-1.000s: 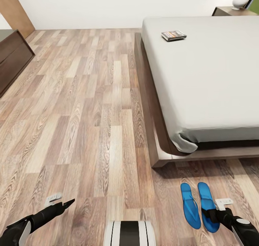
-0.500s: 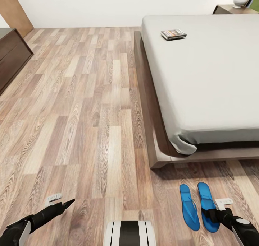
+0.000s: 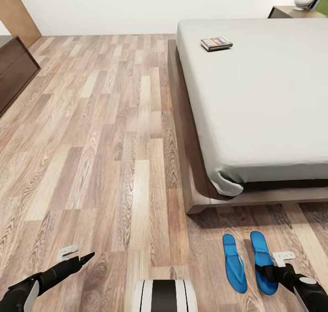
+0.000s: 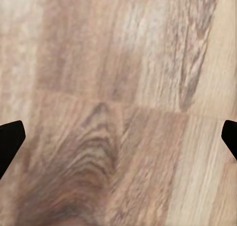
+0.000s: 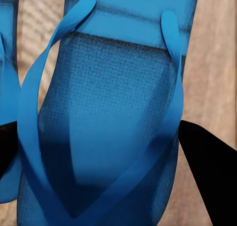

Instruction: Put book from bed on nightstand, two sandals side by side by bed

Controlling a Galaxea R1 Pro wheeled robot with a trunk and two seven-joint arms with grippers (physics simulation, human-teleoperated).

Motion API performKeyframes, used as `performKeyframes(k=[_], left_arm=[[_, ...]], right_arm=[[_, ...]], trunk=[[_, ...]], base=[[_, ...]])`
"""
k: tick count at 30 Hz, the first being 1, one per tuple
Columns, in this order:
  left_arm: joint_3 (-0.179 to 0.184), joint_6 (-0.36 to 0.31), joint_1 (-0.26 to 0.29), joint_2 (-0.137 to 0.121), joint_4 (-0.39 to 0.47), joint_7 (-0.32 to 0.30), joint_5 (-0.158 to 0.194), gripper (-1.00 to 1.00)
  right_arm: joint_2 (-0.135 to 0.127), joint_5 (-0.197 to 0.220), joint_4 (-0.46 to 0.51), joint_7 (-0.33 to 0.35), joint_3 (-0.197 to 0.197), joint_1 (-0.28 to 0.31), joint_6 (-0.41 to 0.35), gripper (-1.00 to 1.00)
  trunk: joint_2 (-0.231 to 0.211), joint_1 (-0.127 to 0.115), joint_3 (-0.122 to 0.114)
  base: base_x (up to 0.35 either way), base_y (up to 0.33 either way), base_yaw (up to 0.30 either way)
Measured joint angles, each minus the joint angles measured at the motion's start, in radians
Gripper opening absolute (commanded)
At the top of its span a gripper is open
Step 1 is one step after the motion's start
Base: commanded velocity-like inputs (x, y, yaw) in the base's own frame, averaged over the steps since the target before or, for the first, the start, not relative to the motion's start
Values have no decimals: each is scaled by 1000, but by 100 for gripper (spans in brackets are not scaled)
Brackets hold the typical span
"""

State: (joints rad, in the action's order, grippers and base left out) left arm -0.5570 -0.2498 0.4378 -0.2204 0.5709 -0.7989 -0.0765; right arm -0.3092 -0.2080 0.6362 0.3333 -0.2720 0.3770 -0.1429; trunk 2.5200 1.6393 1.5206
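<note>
Right tool [image 3: 269, 272] holding right sandal [image 3: 262, 257]; book [image 3: 216, 43] on bed [image 3: 264, 98].

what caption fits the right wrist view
Right pincer holding a blue sandal just above the wood floor.

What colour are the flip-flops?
Bright blue, straps too. The right wrist view shows one sandal up close; only the left sandal lies by the bed.

Bright even light; wrist views blurred.
</note>
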Motion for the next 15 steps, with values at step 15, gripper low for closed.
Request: performKeyframes(k=[15], left_arm=[[0,0,0,0,0,0,0,100]], right_arm=[[0,0,0,0,0,0,0,-100]], trunk=[[2,5,39]], base=[[0,-1,0]])
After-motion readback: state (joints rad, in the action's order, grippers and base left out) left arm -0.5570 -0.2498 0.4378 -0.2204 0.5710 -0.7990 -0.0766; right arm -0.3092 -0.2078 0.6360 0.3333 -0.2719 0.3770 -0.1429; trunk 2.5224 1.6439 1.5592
